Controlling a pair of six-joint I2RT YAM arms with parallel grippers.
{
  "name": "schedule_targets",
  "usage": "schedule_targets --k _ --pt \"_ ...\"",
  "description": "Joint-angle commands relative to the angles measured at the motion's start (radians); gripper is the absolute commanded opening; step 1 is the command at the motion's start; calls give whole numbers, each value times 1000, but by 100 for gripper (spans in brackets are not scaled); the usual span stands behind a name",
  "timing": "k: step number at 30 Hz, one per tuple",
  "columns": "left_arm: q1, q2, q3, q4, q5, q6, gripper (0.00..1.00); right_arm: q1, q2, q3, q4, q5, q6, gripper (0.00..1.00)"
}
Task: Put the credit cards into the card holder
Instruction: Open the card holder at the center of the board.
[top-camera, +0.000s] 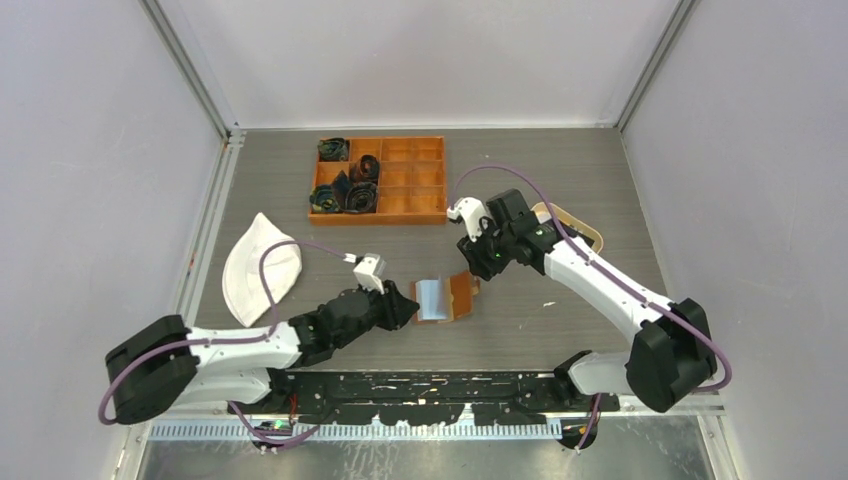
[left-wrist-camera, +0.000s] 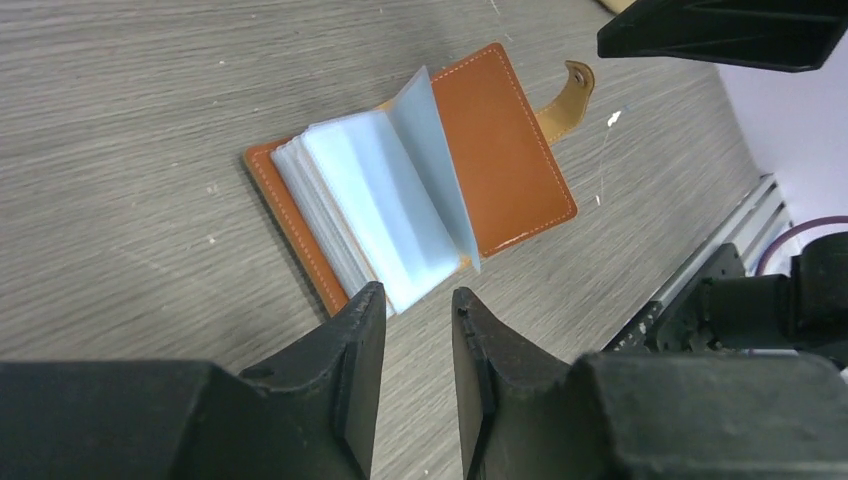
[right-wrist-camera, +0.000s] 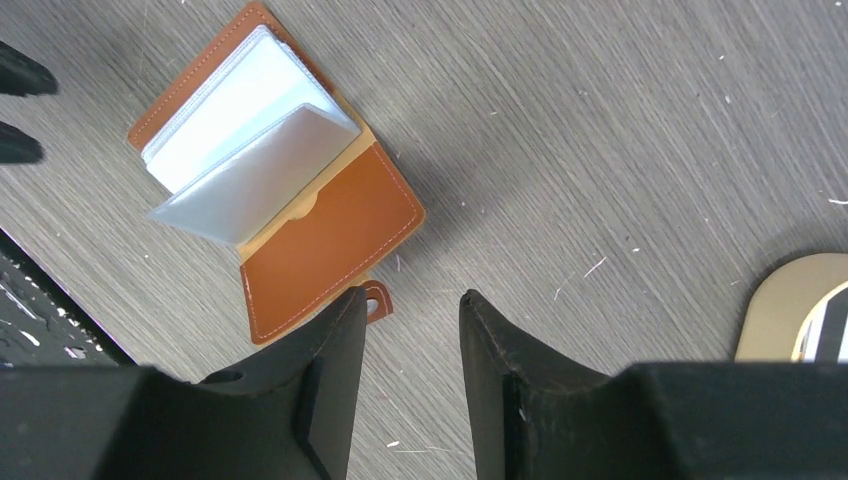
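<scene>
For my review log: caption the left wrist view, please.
Left gripper, jaws apart, beside the card holder lying open, clear sleeves fanned up.

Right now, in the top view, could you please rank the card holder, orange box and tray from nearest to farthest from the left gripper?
1. Card holder: mid-table, just right of the left gripper.
2. Orange box: at the far side of the table.
3. Tray: over on the right side.

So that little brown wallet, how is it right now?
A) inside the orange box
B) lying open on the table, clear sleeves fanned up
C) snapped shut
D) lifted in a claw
B: the card holder lies open on the table, its clear sleeves standing up and its snap tab undone.
</scene>
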Motion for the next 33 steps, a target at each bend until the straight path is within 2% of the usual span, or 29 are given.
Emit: schedule_targets --k 1,5,9,13,23,33 --pt "6 132 123 65 19 57 32 1 25 18 29 -5 27 44" --pt "7 244 203 6 14 68 40 1 118 25 -12 34 10 41" --pt "9 293 251 -48 11 69 48 1 243 45 -58 117 -35 37" --pt "11 319 264 -66 20 63 55 1 287 57 -81 120 -36 32" --pt "12 412 306 -58 66 31 56 1 292 67 -99 92 -33 31" --pt "14 431 340 -128 67 9 58 0 294 69 -110 73 -32 31"
